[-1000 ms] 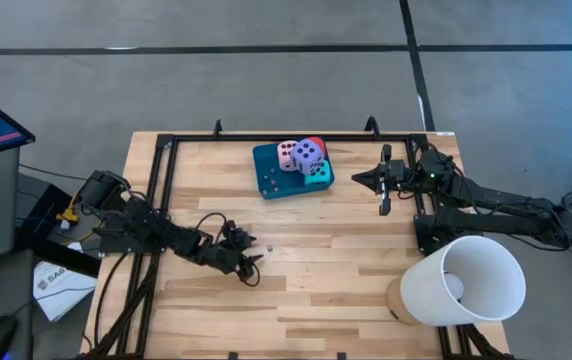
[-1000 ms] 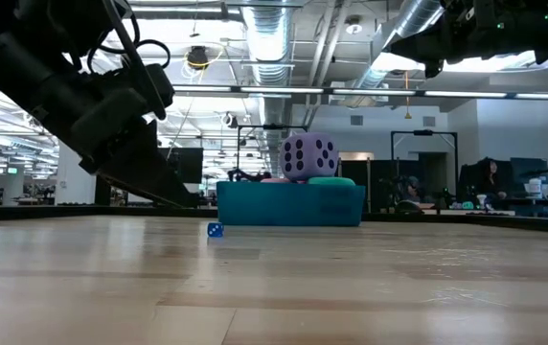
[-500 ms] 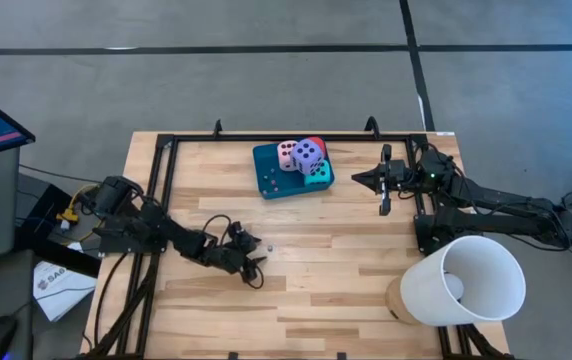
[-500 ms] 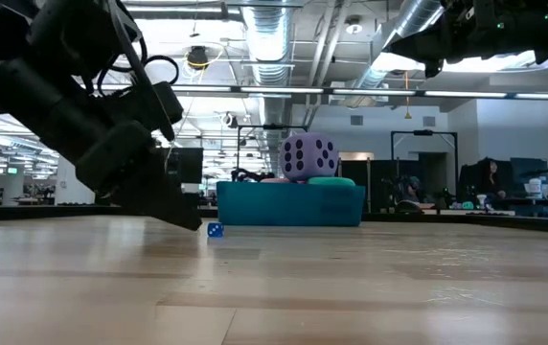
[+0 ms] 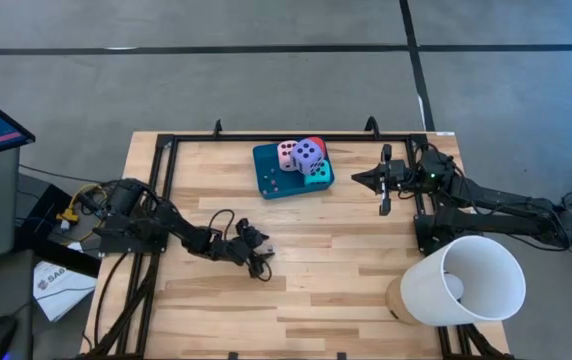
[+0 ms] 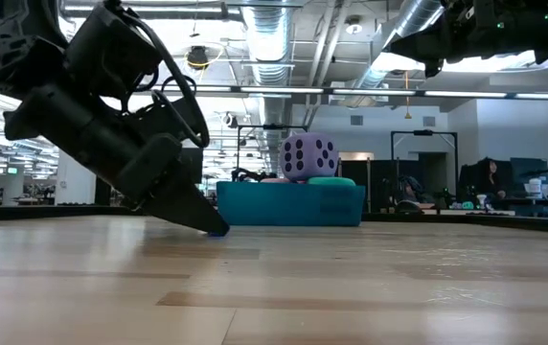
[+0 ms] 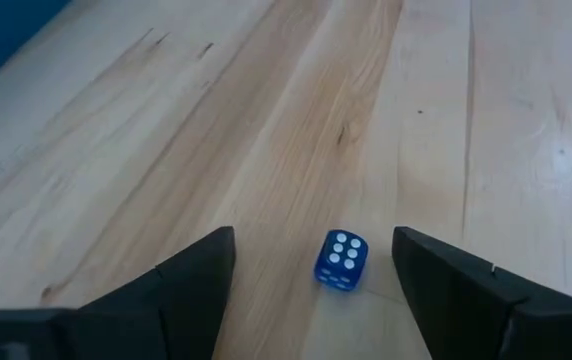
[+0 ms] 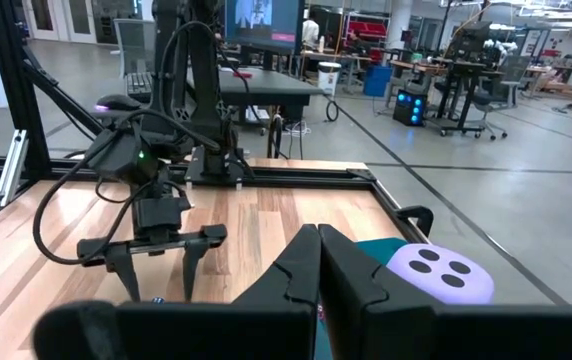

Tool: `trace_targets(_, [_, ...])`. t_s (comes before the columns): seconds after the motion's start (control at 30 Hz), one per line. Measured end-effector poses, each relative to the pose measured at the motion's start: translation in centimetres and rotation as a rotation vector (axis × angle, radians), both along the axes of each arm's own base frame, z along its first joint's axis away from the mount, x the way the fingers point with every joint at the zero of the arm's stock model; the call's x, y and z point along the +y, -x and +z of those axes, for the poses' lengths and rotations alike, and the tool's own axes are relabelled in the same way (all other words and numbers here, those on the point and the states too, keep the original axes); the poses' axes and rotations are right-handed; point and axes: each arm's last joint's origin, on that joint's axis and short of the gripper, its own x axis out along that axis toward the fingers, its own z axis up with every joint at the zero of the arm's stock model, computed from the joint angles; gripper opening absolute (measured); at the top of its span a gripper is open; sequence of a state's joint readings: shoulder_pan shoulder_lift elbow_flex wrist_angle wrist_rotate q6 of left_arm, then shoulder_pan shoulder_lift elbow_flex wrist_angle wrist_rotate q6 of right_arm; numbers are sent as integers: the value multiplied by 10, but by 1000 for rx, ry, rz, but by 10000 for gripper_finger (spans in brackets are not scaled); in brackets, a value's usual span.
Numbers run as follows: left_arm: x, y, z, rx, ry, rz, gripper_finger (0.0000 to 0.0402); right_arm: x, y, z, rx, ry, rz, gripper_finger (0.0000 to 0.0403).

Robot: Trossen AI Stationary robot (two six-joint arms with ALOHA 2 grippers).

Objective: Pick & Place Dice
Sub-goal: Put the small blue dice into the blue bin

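Note:
Four large dice are piled on the teal tray (image 5: 269,183) at the table's far middle: pink (image 5: 286,153), purple (image 5: 308,153), red (image 5: 318,144) and turquoise (image 5: 317,173). The purple die (image 6: 309,156) sits on top of the pile. A small blue die (image 7: 341,260) with white pips lies on the wood. My left gripper (image 7: 314,235) is open and low over the table (image 5: 261,253), with one finger on either side of the small die and neither touching it. My right gripper (image 5: 381,186) is shut and empty, up in the air to the right of the tray.
A large white cone-shaped shade (image 5: 463,282) stands at the table's near right corner. A black frame rail (image 5: 296,137) runs along the far edge and the sides. Bare wood lies between the tray and the near edge.
My left gripper has moved toward the table's right edge and down to the tabletop. Its open fingers have come around the small blue die, which has stayed in place.

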State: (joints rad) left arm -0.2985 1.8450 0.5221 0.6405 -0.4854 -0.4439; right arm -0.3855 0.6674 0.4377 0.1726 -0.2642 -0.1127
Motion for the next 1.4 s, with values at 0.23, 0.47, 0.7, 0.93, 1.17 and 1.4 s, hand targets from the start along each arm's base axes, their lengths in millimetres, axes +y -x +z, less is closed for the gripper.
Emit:
trace_targets(0.23, [-2,1,2,6,10,-21,263,0,0,0,0,0,0,0])
trace_targets(0.47, [-1,2,1,13,5,-17,235,0,0,0,1,0,0,0])
trace_targets(0.7, [0,2,1,16,1,-5,171,0,0,0,1,0,0,0])
trace_targets(0.93, [0,2,1,15,5,-1,110,0,0,0,1,0,0,0])
trace_targets(1.17, [0,2,1,14,11,-8,64,0,0,0,1,0,0,0])
trace_targets(1.4, [0,2,1,14,11,-7,50,0,0,0,1,0,0,0])
